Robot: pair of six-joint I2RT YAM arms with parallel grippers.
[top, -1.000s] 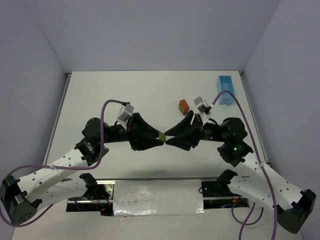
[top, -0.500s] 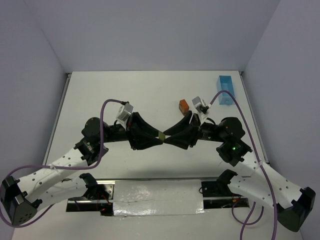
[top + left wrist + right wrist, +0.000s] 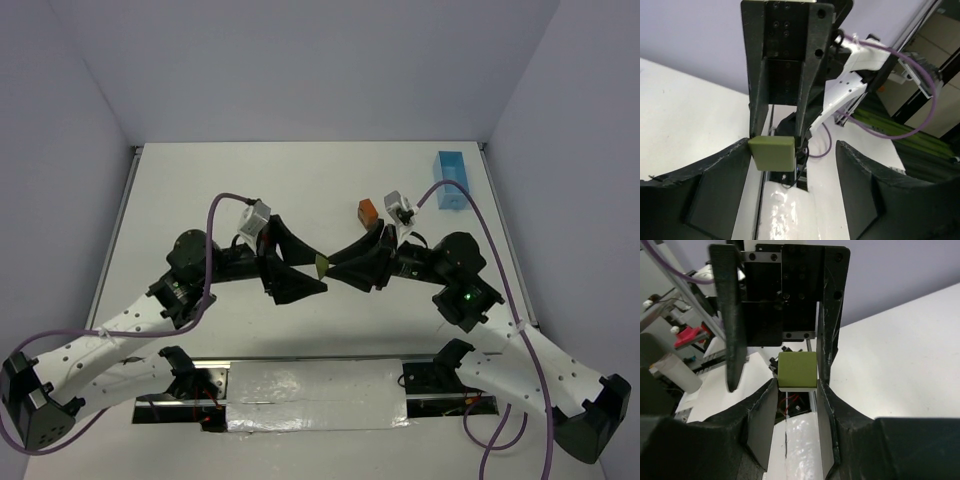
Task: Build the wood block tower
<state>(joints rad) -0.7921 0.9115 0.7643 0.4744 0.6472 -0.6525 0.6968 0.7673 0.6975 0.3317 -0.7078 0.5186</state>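
An olive green block [image 3: 321, 265] hangs in the air between the two arms at mid-table. My right gripper [image 3: 333, 268] is shut on the olive green block [image 3: 797, 370], one pad on each side of it. My left gripper [image 3: 313, 269] faces it and stands open, its fingers [image 3: 730, 330] spread wide around the block. In the left wrist view the block [image 3: 772, 152] sits close to one finger [image 3: 720, 180], with a wide gap to the other. A small orange block [image 3: 368, 210] stands on the table behind the right gripper.
A light blue tray [image 3: 450, 180] stands at the far right of the table. A purple cable loops over each arm. A shiny taped strip [image 3: 315, 395] runs along the near edge between the arm bases.
My left gripper has gone from shut on the green block to wide open. The right gripper has closed on the block and now holds it alone, slightly higher in view.
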